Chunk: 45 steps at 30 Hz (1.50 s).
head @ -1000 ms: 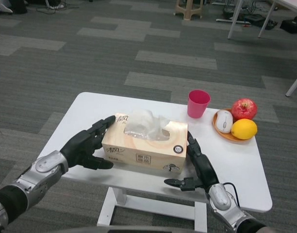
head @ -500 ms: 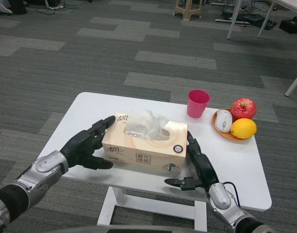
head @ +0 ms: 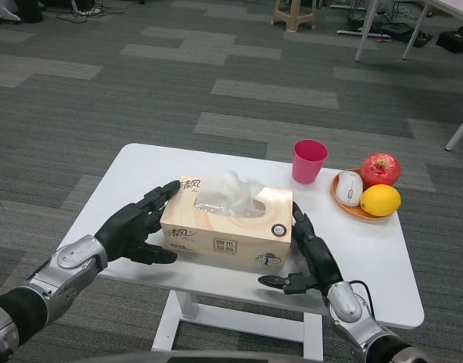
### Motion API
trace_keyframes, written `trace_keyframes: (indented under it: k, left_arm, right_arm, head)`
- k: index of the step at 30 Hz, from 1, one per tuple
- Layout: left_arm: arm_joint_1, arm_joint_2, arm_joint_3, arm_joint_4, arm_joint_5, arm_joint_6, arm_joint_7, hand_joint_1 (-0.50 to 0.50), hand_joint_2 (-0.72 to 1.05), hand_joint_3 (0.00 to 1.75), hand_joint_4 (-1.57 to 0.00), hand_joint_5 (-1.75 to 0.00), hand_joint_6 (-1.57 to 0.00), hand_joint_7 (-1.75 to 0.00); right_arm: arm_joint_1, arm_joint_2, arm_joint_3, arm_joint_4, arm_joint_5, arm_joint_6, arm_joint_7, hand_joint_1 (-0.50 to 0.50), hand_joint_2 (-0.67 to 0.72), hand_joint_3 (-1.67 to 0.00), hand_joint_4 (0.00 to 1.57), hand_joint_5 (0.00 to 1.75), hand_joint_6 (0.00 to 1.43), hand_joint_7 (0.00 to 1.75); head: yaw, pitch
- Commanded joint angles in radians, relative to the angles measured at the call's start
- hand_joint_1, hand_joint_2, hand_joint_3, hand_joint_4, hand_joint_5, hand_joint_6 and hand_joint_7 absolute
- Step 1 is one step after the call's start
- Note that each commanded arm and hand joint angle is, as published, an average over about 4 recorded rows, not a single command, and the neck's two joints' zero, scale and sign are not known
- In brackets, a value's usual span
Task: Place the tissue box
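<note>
Though partly illegible, tissue box [head: 228,223] Chinese lettering.

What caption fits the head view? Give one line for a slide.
Both hands, left hand and right hand, flank the tissue box on the white table.

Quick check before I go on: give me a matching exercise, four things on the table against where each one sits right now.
Things:
1. tissue box
2. pink cup
3. white mouse
4. lemon

Places:
A. on the orange plate, at its near right, in front of the red apple
B. between the left hand and the right hand, at the table's near middle
C. standing alone, behind the box's right end
D. on the plate's left side

Pairs: 1-B, 2-C, 3-D, 4-A
</note>
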Motion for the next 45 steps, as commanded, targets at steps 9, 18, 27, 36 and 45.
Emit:
trace_keyframes:
  k: [9, 18, 27, 36, 45]
  left_arm:
    - [0.034, -0.01, 0.054, 0.01, -0.018, 0.022, -0.041, 0.5, 1.05, 0.09, 0.0, 0.0, 0.0, -0.03]
    - [0.052, -0.016, 0.142, 0.01, -0.018, 0.013, -0.046, 0.5, 1.05, 0.09, 0.0, 0.0, 0.0, 0.0]
    - [0.078, -0.02, 0.242, 0.007, -0.008, 0.002, -0.058, 0.5, 1.05, 0.09, 0.0, 0.0, 0.0, -0.02]
    - [0.138, -0.016, 0.425, -0.064, -0.005, 0.001, -0.088, 0.5, 1.05, 0.09, 0.0, 0.0, 0.0, 0.0]
    - [0.185, -0.02, 0.588, -0.185, -0.005, 0.001, -0.086, 0.5, 1.05, 0.09, 0.0, 0.0, 0.0, -0.03]
  right_arm:
    - [-0.007, -0.011, -0.093, -0.019, -0.004, 0.003, 0.065, -0.19, -0.37, -0.44, 0.01, 0.15, 0.0, 0.07]
    - [-0.004, -0.024, -0.16, -0.024, -0.004, 0.001, 0.109, -0.25, -0.35, -0.48, 0.0, 0.07, 0.0, 0.07]
    - [0.012, -0.028, -0.218, -0.064, -0.004, -0.002, 0.123, -0.25, -0.35, -0.48, 0.0, 0.1, 0.0, 0.07]
    - [0.093, -0.064, -0.314, -0.232, -0.003, -0.002, 0.143, -0.25, -0.38, -0.48, 0.0, 0.1, 0.0, 0.03]
    - [0.159, -0.09, -0.398, -0.423, -0.003, 0.0, 0.143, -0.25, -0.41, -0.48, 0.0, 0.1, 0.0, 0.07]
  head:
    - [-0.001, 0.003]
    - [-0.002, 0.012]
    - [0.0, 0.028]
    - [-0.002, 0.04]
    - [-0.009, 0.042]
